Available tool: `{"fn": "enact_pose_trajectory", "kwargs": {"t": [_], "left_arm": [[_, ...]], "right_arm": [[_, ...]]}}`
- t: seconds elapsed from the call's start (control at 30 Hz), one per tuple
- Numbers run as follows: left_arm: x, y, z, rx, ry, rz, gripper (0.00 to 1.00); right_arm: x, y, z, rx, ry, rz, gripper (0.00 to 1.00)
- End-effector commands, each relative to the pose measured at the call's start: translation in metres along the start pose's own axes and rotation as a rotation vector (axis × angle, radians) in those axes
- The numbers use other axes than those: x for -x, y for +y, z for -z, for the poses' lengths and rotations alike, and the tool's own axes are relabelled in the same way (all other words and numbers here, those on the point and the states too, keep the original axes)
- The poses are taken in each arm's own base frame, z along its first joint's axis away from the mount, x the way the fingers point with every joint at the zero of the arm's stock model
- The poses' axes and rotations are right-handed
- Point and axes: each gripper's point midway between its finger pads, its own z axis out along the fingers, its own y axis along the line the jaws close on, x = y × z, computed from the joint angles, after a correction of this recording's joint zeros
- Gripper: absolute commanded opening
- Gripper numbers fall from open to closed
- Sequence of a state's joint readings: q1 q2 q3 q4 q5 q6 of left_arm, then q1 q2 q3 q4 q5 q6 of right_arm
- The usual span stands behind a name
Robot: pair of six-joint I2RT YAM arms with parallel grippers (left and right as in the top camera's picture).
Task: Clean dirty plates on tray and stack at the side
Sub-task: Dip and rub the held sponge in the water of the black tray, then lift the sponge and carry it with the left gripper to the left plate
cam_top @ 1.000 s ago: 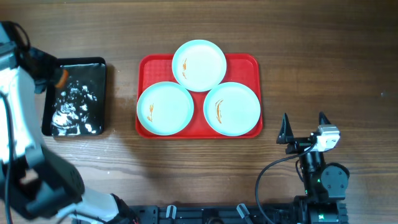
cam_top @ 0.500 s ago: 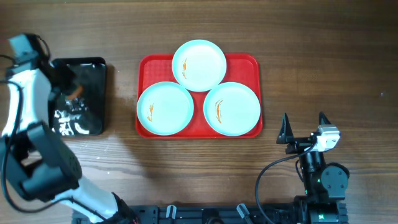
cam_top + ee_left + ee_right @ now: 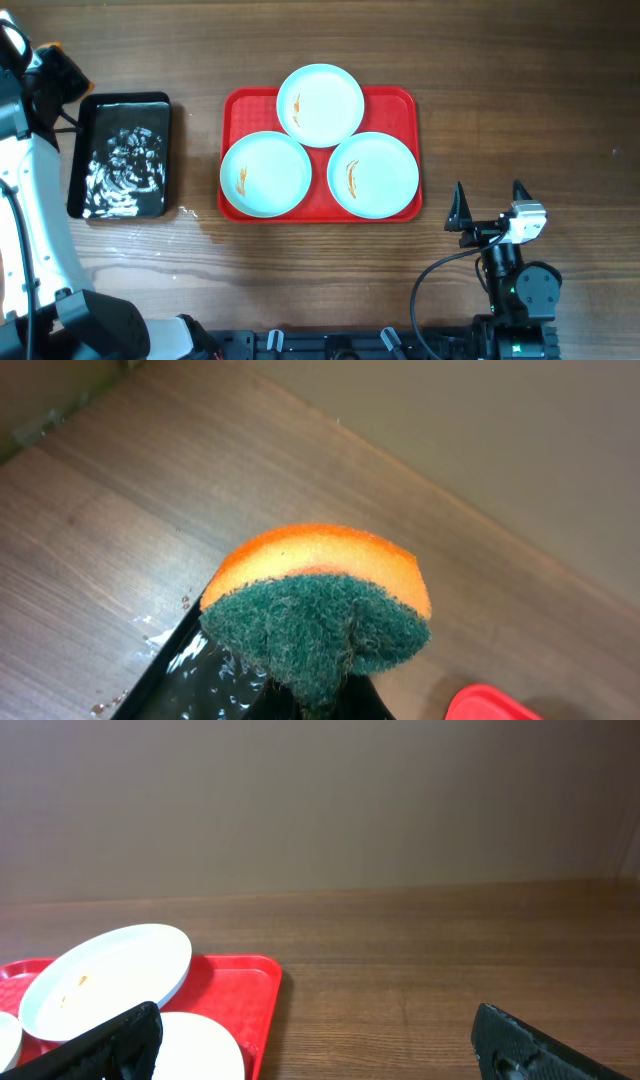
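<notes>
Three pale plates lie on the red tray point(image 3: 240, 108): one at the back point(image 3: 320, 104), one front left point(image 3: 266, 174), one front right point(image 3: 373, 174), each with thin orange-brown smears. My left gripper point(image 3: 58, 72) hovers over the far left corner of the black tray point(image 3: 120, 155), well left of the plates. It is shut on an orange sponge with a green scouring face point(image 3: 320, 600). My right gripper point(image 3: 490, 205) is held open well above the table right of the red tray, holding nothing. In the right wrist view three plates point(image 3: 110, 975) point(image 3: 195, 1045) show, one only at the left edge.
The black tray holds shallow water and white foam point(image 3: 115, 175). A few water drops lie on the wood by its front right corner point(image 3: 190, 212). Bare wooden table surrounds the red tray. The right arm's base and cable sit at the front right point(image 3: 520, 290).
My left gripper has lifted the sponge out of the black tray and swung it to the tray's far left corner. The right arm and the plates have not moved.
</notes>
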State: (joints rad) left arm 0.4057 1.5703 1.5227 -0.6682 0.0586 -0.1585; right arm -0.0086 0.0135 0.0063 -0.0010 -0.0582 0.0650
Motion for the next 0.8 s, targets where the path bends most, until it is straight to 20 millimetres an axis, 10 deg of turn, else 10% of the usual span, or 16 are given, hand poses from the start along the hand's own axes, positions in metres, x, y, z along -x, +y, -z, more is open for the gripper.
{"fn": "enact_pose_trajectory", "kwargs": {"t": [0.0, 0.17, 0.33, 0.37, 0.53, 0.77], "left_arm": [[-0.068, 0.017, -0.056, 0.031, 0.205, -0.086, 0.04], [-0.134, 0.058, -0.099, 0.182, 0.401, -0.154, 0.04], [-0.070, 0.020, -0.065, 0.084, 0.217, -0.170, 0.04], [-0.031, -0.002, -0.040, 0.024, 0.085, -0.181, 0.04], [0.028, -0.031, 0.020, -0.049, -0.162, -0.200, 0.04], [-0.031, -0.009, -0.026, -0.002, 0.047, -0.189, 0.04]], "right_arm": [[0.002, -0.004, 0.001, -0.020, -0.011, 0.013, 1.00], [0.002, -0.004, 0.001, -0.020, -0.011, 0.013, 1.00], [0.002, -0.004, 0.001, -0.020, -0.011, 0.013, 1.00], [0.002, -0.004, 0.001, -0.020, -0.011, 0.013, 1.00], [0.002, -0.004, 0.001, -0.020, -0.011, 0.013, 1.00], [0.002, -0.004, 0.001, -0.020, -0.011, 0.013, 1.00]]}}
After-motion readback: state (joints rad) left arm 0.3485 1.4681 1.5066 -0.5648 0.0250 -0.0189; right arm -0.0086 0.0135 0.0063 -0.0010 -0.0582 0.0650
